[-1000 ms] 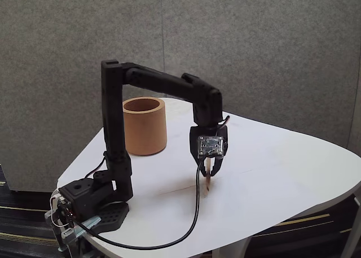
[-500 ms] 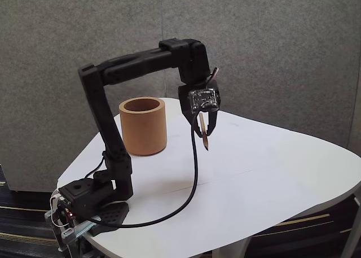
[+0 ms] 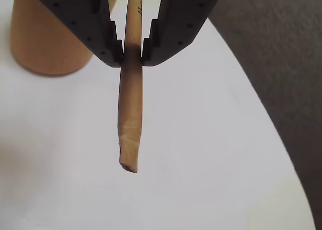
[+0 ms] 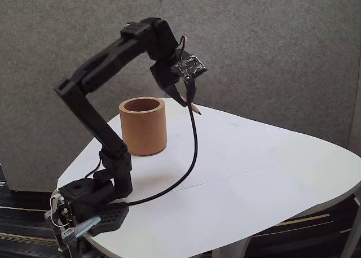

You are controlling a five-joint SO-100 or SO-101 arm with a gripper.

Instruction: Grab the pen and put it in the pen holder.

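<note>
I have the thin light-brown pen clamped in my black pincer, lifted clear of the white worktop beside the tan cylindrical holder, so only the drop-in remains.

Even soft indoor light, faint shadows, no glare, wrist view slightly blurred

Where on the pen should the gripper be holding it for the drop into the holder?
Keep the grip it has: the gripper is clamped across the pen partway along the shaft, one finger on each side, leaving a long free end below. That thin, straight end can enter the open top of the pen holder from above.
</note>
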